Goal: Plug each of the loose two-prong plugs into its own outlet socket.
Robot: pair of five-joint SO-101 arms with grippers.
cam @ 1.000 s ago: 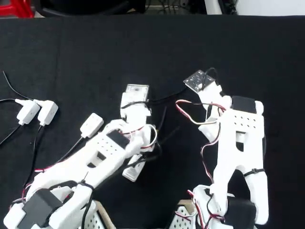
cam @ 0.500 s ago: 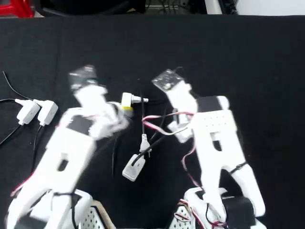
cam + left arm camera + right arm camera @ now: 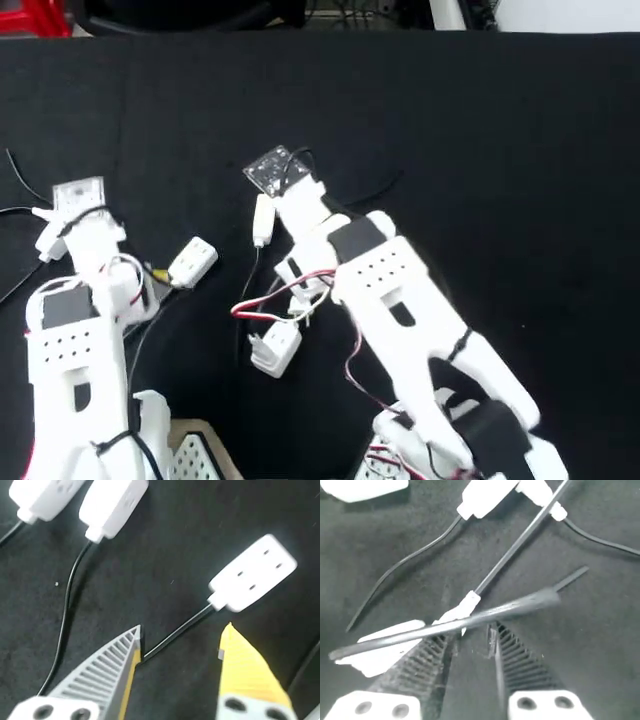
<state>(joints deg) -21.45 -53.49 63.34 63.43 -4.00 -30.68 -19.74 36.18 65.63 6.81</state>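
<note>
Even, bright light falls on the black tabletop [image 3: 520, 150]; the white outlet socket [image 3: 252, 572] glares, shadows are faint.

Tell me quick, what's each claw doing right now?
Left gripper: open, holding nothing.
Right gripper: slightly open, holding nothing.

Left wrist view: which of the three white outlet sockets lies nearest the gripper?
The lone socket, whose cord runs to the left gripper; the paired sockets lie farther off.

White socket [image 3: 252, 573], black cord [image 3: 177, 630] and table [image 3: 520, 140]; the left tool [image 3: 183, 627] has yellow and grey fingers [image 3: 240, 660].
</note>
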